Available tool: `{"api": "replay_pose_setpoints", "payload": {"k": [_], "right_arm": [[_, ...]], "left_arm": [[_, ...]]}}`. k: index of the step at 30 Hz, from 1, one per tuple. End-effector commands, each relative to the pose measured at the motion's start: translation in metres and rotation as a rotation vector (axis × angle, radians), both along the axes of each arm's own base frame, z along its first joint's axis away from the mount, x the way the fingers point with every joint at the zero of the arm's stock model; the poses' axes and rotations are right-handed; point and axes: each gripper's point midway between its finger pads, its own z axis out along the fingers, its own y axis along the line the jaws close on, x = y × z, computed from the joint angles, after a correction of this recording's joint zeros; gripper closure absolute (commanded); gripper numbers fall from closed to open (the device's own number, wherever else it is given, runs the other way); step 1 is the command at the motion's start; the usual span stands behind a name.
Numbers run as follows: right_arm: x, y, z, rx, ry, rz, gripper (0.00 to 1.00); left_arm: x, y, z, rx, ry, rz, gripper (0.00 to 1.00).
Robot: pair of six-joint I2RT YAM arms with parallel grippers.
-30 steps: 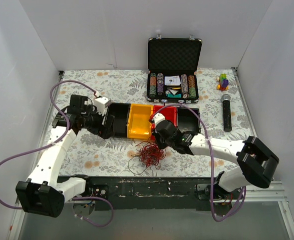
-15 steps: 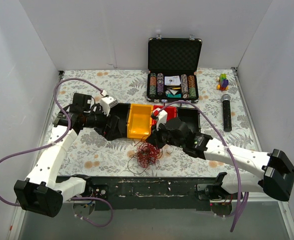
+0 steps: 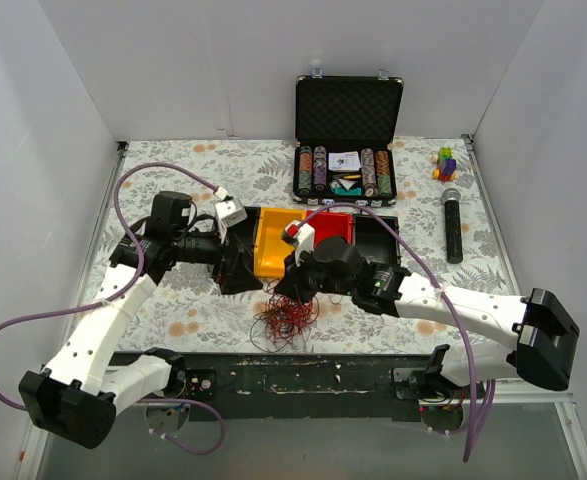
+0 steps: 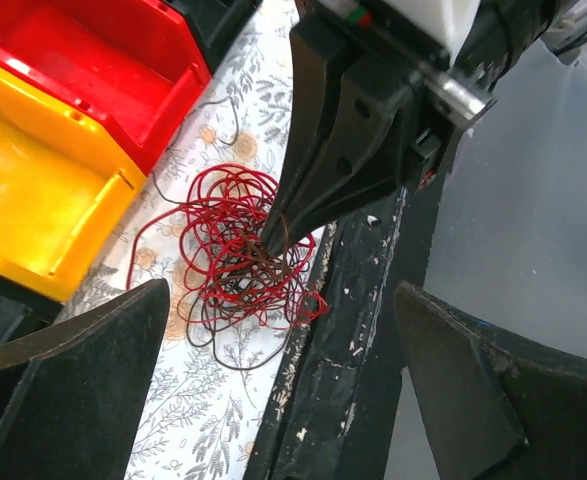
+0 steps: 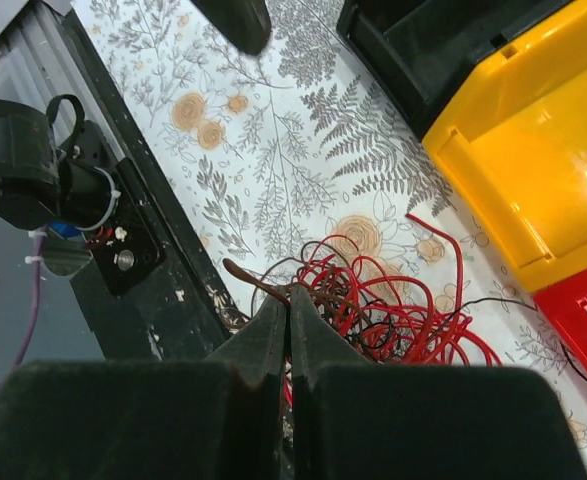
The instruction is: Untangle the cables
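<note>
My right fingers (image 4: 318,180) are pinching a strand of the cables (image 4: 228,255), left fingers (image 4: 83,380) hanging spread; the whole nest is hanging tangled from my right fingers.

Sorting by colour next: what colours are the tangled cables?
The cables are mostly red with some dark strands, clearest in the left wrist view.

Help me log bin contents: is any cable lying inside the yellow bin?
No, the yellow bin shows only bare floor, and the cables hang over the table beside it.
</note>
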Motion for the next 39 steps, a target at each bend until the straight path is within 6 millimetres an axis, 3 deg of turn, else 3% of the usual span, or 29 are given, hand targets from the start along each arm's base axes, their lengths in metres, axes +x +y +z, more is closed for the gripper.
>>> {"api": "replay_pose_setpoints", "payload": {"k": [1, 4, 8, 20, 22, 25, 26, 27, 29, 32, 34, 36, 39], "right_arm": [[0.003, 0.018, 0.033, 0.09, -0.022, 0.001, 0.99], [0.001, 0.021, 0.032, 0.098, -0.016, 0.01, 0.99], [0.001, 0.025, 0.03, 0.111, -0.003, 0.01, 0.99], [-0.001, 0.028, 0.035, 0.14, -0.017, 0.03, 0.99], [-0.001, 0.029, 0.034, 0.14, -0.017, 0.033, 0.99], [-0.005, 0.028, 0.032, 0.147, -0.012, 0.052, 0.99], [-0.006, 0.028, 0.033, 0.152, -0.013, 0.058, 0.98], [-0.007, 0.028, 0.032, 0.151, -0.014, 0.064, 0.94], [-0.005, 0.024, 0.027, 0.133, -0.018, 0.043, 0.82], [-0.003, 0.011, 0.011, 0.082, -0.02, 0.008, 0.44], [-0.008, 0.001, 0.007, 0.073, -0.028, 0.02, 0.26], [-0.012, -0.012, -0.002, 0.062, -0.02, 0.002, 0.18], [-0.017, -0.032, -0.017, 0.044, 0.001, -0.036, 0.13]], "left_arm": [[-0.01, -0.005, -0.005, -0.03, -0.001, -0.044, 0.06], [-0.01, -0.007, -0.009, -0.039, -0.035, -0.045, 0.1], [-0.007, -0.011, -0.018, -0.035, -0.024, -0.06, 0.24], [-0.01, -0.02, -0.059, 0.023, 0.055, -0.132, 0.27], [-0.006, -0.022, -0.058, 0.02, 0.046, -0.132, 0.41], [0.002, -0.023, -0.058, 0.026, 0.03, -0.123, 0.81], [0.004, -0.023, -0.059, 0.033, 0.029, -0.12, 0.88], [0.007, -0.023, -0.058, 0.037, 0.022, -0.115, 0.99], [0.012, -0.024, -0.055, 0.042, 0.005, -0.099, 1.0], [0.018, -0.023, -0.044, 0.046, -0.025, -0.078, 1.0], [0.025, -0.021, -0.034, 0.061, -0.062, -0.055, 1.0], [0.034, -0.019, -0.023, 0.085, -0.097, -0.026, 1.0], [0.045, -0.02, 0.0, 0.089, -0.148, -0.011, 1.0]]}}
